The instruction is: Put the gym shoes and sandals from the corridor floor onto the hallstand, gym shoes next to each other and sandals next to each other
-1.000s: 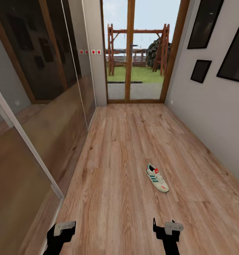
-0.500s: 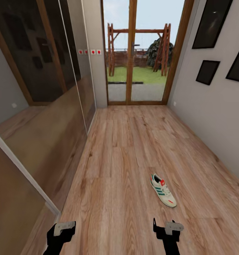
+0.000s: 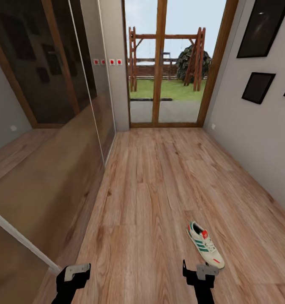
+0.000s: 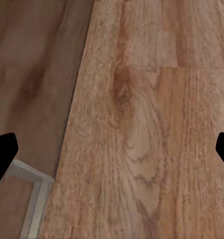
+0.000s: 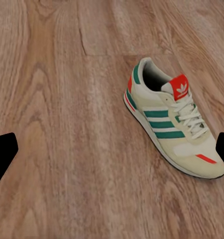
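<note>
At the lower right of the head view, one gym shoe lies on its sole on the corridor floor, just ahead of the right gripper, toe pointing toward the robot and slightly right. That gripper is spread wide with nothing between its fingers; the shoe sits off-centre toward one fingertip in the right wrist view. The left gripper is likewise open and empty, near the dark glass-fronted wardrobe. The likely risk: a descent without recentring could catch only the shoe's edge (or nudge it sliding across the smooth planks). The left arm could also brush the wardrobe base.
</note>
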Robot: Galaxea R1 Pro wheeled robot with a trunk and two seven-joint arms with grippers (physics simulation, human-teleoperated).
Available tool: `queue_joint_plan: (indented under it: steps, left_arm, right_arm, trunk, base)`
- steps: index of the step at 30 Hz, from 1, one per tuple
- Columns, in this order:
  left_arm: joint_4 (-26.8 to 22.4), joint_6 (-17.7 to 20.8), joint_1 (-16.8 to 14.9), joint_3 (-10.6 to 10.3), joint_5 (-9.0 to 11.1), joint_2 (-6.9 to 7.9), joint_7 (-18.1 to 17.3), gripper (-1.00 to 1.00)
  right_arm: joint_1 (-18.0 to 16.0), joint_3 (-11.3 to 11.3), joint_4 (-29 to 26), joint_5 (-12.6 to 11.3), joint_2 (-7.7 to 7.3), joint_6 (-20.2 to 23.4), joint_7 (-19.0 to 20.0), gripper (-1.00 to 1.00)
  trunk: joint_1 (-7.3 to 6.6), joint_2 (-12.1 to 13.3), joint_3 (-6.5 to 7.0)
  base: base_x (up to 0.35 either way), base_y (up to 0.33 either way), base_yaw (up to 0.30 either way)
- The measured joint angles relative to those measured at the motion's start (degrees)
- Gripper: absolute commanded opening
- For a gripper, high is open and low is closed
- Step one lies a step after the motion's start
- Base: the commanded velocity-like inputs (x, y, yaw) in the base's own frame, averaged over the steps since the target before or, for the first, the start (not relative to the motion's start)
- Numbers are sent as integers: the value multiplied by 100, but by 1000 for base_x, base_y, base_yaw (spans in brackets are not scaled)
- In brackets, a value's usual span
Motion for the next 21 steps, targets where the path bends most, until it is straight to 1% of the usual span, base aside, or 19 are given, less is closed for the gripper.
queue_joint_plan:
  steps: [12,16,21]
  left_arm:
    - [-8,1,4,1,-12,-14,3,100]
    - [-5,1,4,2,-13,-11,2,100]
    - [0,8,1,3,-13,-16,3,100]
  right_arm:
    - [0,-2,0,0,0,-1,0,100]
    - [0,-3,0,0,0,-1,0,100]
    - [0,-3,0,0,0,-1,0,100]
  trunk:
    - [2,0,0]
    - [0,0,0]
    - [-1,0,0]
  base:
    - [48,10,0]
    - [189,0,0]
    - [293,0,0]
